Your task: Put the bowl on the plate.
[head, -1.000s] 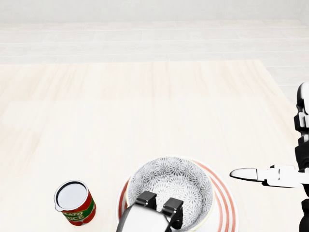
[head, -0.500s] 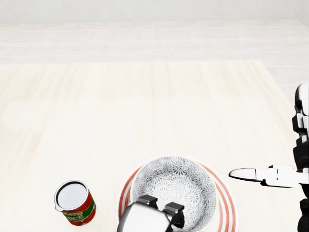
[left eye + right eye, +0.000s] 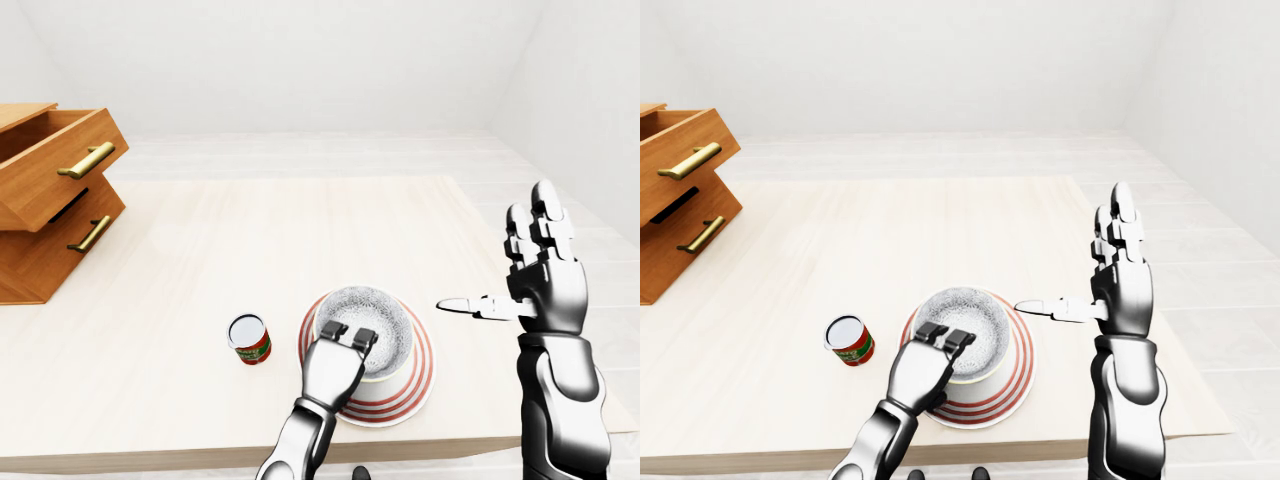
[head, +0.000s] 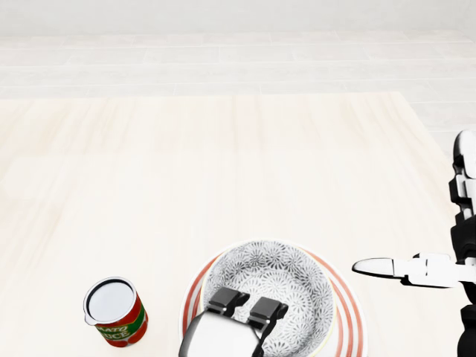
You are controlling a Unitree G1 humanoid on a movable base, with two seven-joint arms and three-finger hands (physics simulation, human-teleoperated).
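The grey-and-white patterned bowl (image 4: 277,277) rests upright on the red-striped plate (image 4: 344,316), near the bottom of the head view. My left hand (image 4: 245,303) comes up from the bottom edge. Its two visible fingers (image 4: 225,299) lie loosely over the bowl's near rim, unfolded rather than clamped; the thumb is hidden under the hand. My right hand (image 3: 505,270) is held up to the right of the plate, apart from it, fingers spread upward and thumb pointing left toward the bowl, holding nothing.
A red tomato sauce can (image 4: 115,311) stands left of the plate. A wooden drawer unit (image 3: 50,190) with its top drawer pulled out sits at the table's far left. The table edge (image 3: 480,432) runs just below the plate.
The bowl slid slightly right and settled centred on the plate. My left fingers, curled down into the bowl before, have straightened and lifted a little. The right hand stayed still.
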